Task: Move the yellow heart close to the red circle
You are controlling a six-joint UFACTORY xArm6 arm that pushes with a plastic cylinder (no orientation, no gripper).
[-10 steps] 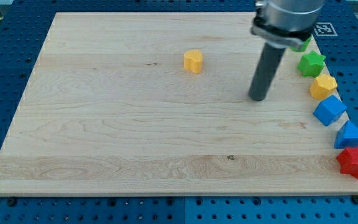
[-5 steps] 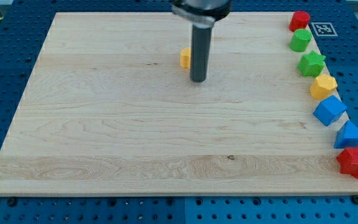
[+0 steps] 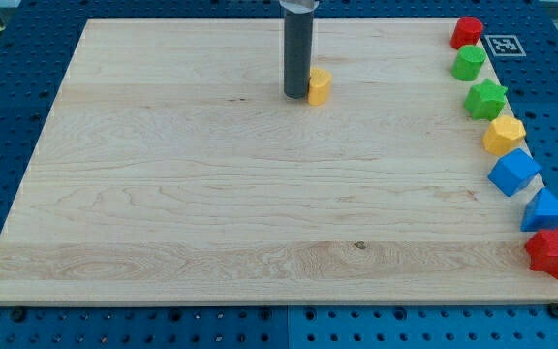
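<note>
The yellow heart [image 3: 320, 86] lies on the wooden board [image 3: 211, 213] near the view's top, a little right of centre. My tip [image 3: 296, 95] stands right against the heart's left side, touching it or nearly so. The red circle [image 3: 468, 31] sits at the board's top right corner, far to the right of the heart.
Along the board's right edge, from top to bottom below the red circle: a green circle [image 3: 469, 63], a green star [image 3: 485, 99], a yellow hexagon [image 3: 503, 135], a blue cube [image 3: 513, 172], a blue triangle [image 3: 547, 209], a red star [image 3: 554, 251].
My tip swept from the right across to the heart's left side. The yellow heart has shifted a little to the right and slightly up.
</note>
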